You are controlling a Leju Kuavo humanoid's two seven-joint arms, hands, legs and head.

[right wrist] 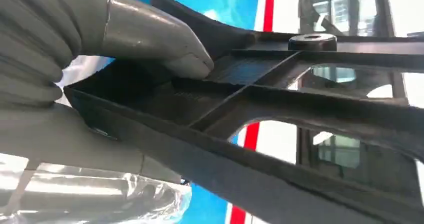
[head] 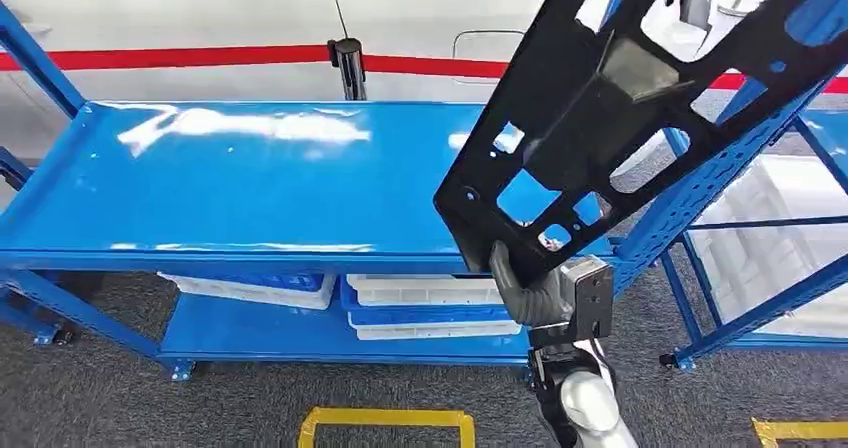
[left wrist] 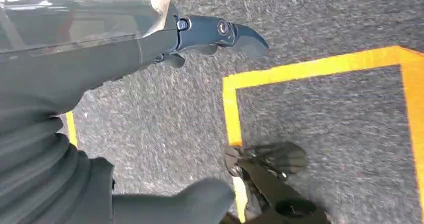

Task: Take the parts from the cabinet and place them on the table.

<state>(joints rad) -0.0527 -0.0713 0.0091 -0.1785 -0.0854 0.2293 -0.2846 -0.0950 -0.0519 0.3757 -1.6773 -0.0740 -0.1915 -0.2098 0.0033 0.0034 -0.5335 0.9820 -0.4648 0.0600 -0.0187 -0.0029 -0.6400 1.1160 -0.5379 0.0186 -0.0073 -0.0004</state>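
Observation:
A large black flat part [head: 640, 98] with several cut-out openings stands tilted up at the right of the head view, in front of the blue rack. My right hand [head: 535, 293] grips its lower corner from below. In the right wrist view the thumb [right wrist: 160, 39] presses on the ribbed face of the black part [right wrist: 280, 119]. The blue shelf top [head: 240, 178] lies to the left of the part, wide and bare. My left hand [left wrist: 165, 44] hangs over the grey floor with nothing in it, its dark fingers [left wrist: 235, 34] stretched out.
White trays [head: 425, 303] and blue ones sit on the rack's lower shelf. A second blue rack [head: 790, 258] holding a white bin stands at the right. Yellow floor tape [head: 385, 423] marks squares on the grey carpet. A dark post [head: 347, 68] rises behind the shelf.

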